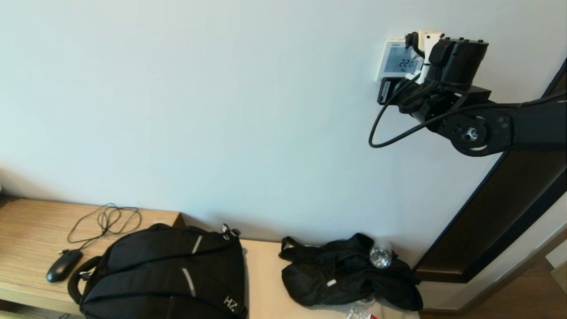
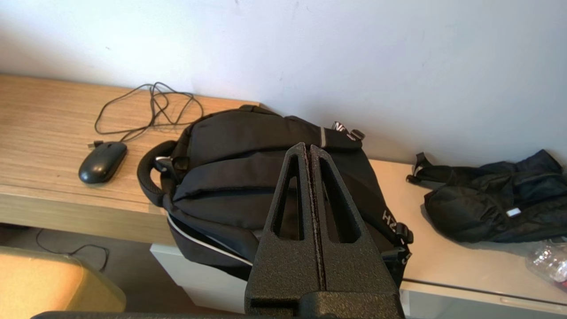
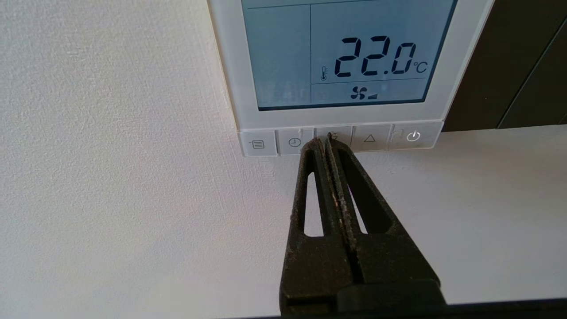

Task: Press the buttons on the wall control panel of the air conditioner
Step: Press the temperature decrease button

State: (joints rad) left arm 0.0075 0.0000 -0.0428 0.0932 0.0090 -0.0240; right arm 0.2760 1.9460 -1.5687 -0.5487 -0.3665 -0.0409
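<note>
White plastic: the control panel is fixed flat on the wall, high on the robot's right, just beside a dark door frame.
Screen: it reads 22.0 °C with a fan mark below.
Buttons: a row along the lower edge holds menu, clock, a middle key, an up arrow and power.
Right gripper: its fingers are pressed together into one narrow tip, set on the middle key between clock and up arrow; contact looks likely but is not certain.
Handling: the keys look small, stiff and short in travel, so nothing needs grasping; a light, square push with the tip should do, and drifting sideways could catch the clock key.
Left gripper: it hangs parked above the backpack, fingers closed and empty.
Head view: shows the raised right arm hiding the buttons, plus the desk, mouse and black bag.
Right wrist view: alone shows the key symbols and the tip's place.
</note>
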